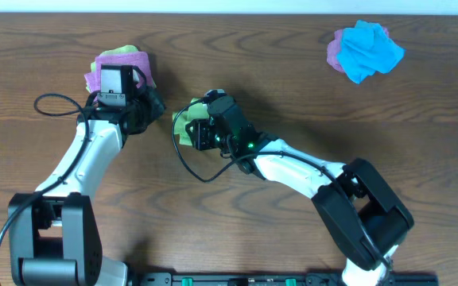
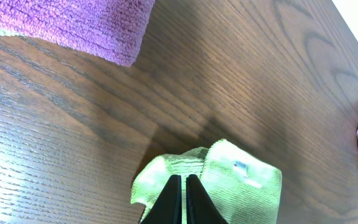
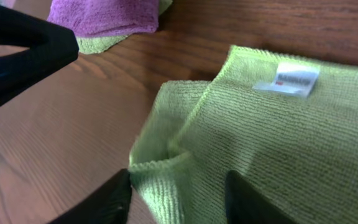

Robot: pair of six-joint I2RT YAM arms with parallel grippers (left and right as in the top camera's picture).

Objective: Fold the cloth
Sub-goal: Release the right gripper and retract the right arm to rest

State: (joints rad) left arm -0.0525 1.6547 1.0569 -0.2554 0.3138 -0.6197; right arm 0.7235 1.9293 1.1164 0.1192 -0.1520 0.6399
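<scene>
"The dark wood-grain table (image 1: 293,87) was mostly bare from where I stood. Where was the thing to fold?"

"Left of the middle: a light green microfibre cloth (image 1: 181,123). It lay rumpled, one flap doubled over at a corner and its white sewn label (image 3: 294,79) facing up. A purple terry towel (image 1: 126,59) sat on a green one at the far left. A crumpled blue and purple bundle (image 1: 364,50) lay well apart at the far right."

"And the arms?"

"The right gripper (image 3: 179,196) was over the cloth's doubled corner. Its two fingers were spread wide, one on either side of the fold, and gripped nothing. The left gripper (image 2: 180,185) hung between the purple towel and the green cloth, fingers pressed together with nothing between them that I could see. It seemed to stand well above the fabric."

"So what step was that?"

"I'd judge it the release after a pinch: the right gripper opening to let the cloth go."

"What would the next move need?"

"To my mind, closing on both layers at that corner, lifting only a little, then carrying it across so the edges meet. A loose pinch might catch just the top layer and drag the rest."
</scene>
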